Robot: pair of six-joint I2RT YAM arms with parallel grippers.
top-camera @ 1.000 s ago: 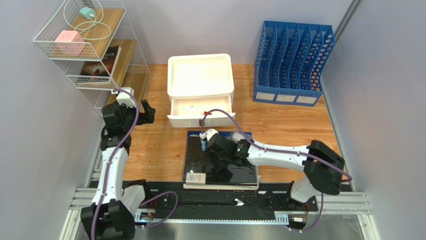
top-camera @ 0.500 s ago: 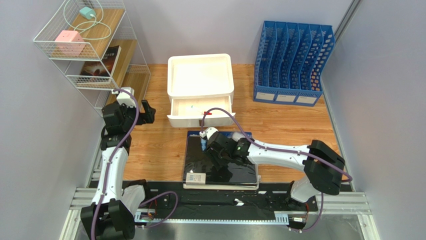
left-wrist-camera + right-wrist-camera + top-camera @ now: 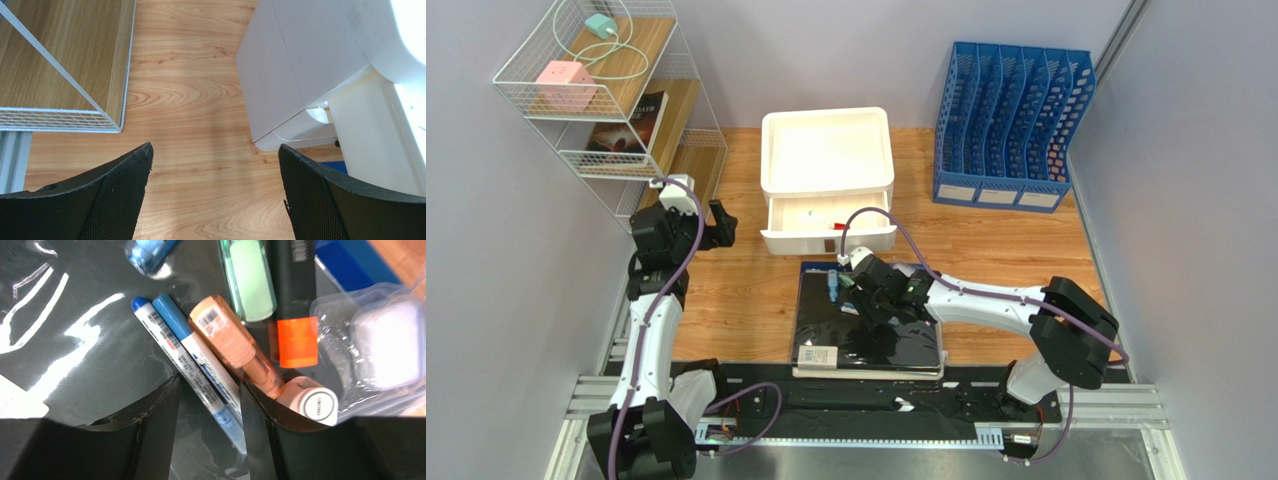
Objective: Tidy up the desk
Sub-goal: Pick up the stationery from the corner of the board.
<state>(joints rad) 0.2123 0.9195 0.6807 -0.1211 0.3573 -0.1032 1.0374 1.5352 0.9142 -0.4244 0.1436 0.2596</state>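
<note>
Task object: the bench (image 3: 746,290), light wood, carries everything in view. Seen from above, a white drawer unit (image 3: 826,150) stands at 12 o'clock with its bottom drawer (image 3: 811,212) pulled out. A blue file rack (image 3: 1011,120) stands at 2 o'clock and a wire shelf (image 3: 606,90) at 10 o'clock.

A glossy black book (image 3: 876,345) lies at centre, near the arms. Loose stationery is heaped on its 12 o'clock edge, just short of the open drawer.

Right gripper (image 3: 207,385): lowered over that heap with its jaws partly spread, straddling two blue-capped pens (image 3: 195,365). A gap shows on one side, so nothing is pinched yet. An orange highlighter (image 3: 235,340) lies beside the pens at the tip of one jaw and may be dragged along.

Left gripper (image 3: 215,150): jaws fully spread and empty, held above bare bench between shelf and drawer unit.

Judgement: the step in hand is picking up the pens. The open drawer is the likely destination, being the nearest store.
</note>
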